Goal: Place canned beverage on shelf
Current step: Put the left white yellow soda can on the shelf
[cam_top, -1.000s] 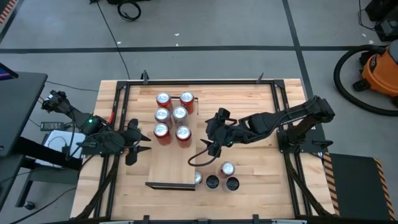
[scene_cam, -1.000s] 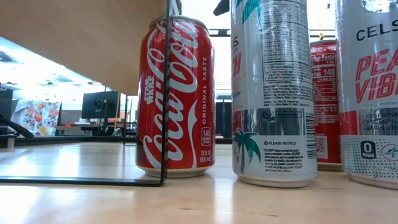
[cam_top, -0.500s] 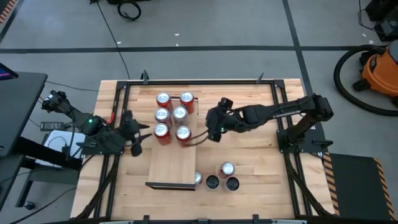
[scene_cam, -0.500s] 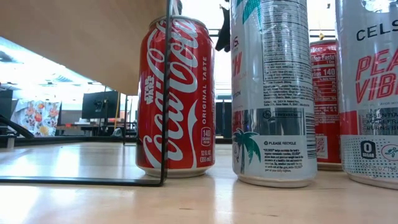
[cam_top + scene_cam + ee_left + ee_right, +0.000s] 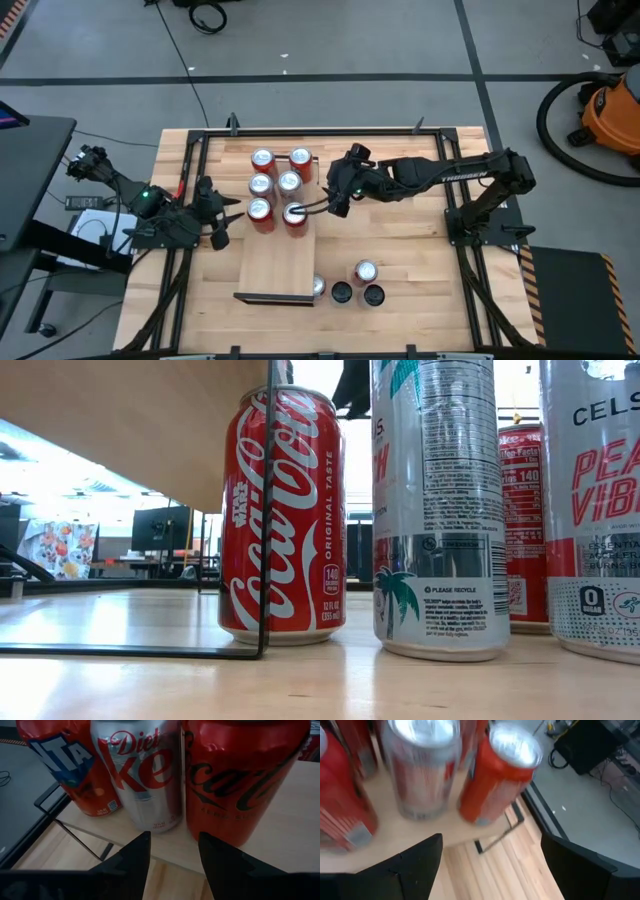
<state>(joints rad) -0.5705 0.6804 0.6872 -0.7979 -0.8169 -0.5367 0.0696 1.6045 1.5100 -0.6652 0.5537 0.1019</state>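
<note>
The shelf (image 5: 277,262) is a pale plywood board on the tabletop. Several cans (image 5: 289,183) stand on its far end. Several more cans (image 5: 365,271) stand on the table by its near right corner. My right gripper (image 5: 315,207) is open and empty, just right of the nearest shelf can (image 5: 294,214). Its wrist view looks down on a silver can (image 5: 420,765) and a red can (image 5: 500,775). My left gripper (image 5: 228,215) is open at the shelf's left edge. It faces a Diet Coke can (image 5: 140,775) and a red Coca-Cola can (image 5: 240,775).
A black wire frame (image 5: 232,130) runs around the tabletop. In the low view a Coca-Cola can (image 5: 285,515), a silver can (image 5: 440,510) and a Celsius can (image 5: 595,510) stand close up, beside the shelf's black wire leg (image 5: 268,510). Bare shelf lies toward the near edge.
My right gripper has gone from over the middle of the table toward the far edge, up to the cans on the shelf, staying open. My left gripper has shifted a little toward the far edge. No can has moved.
</note>
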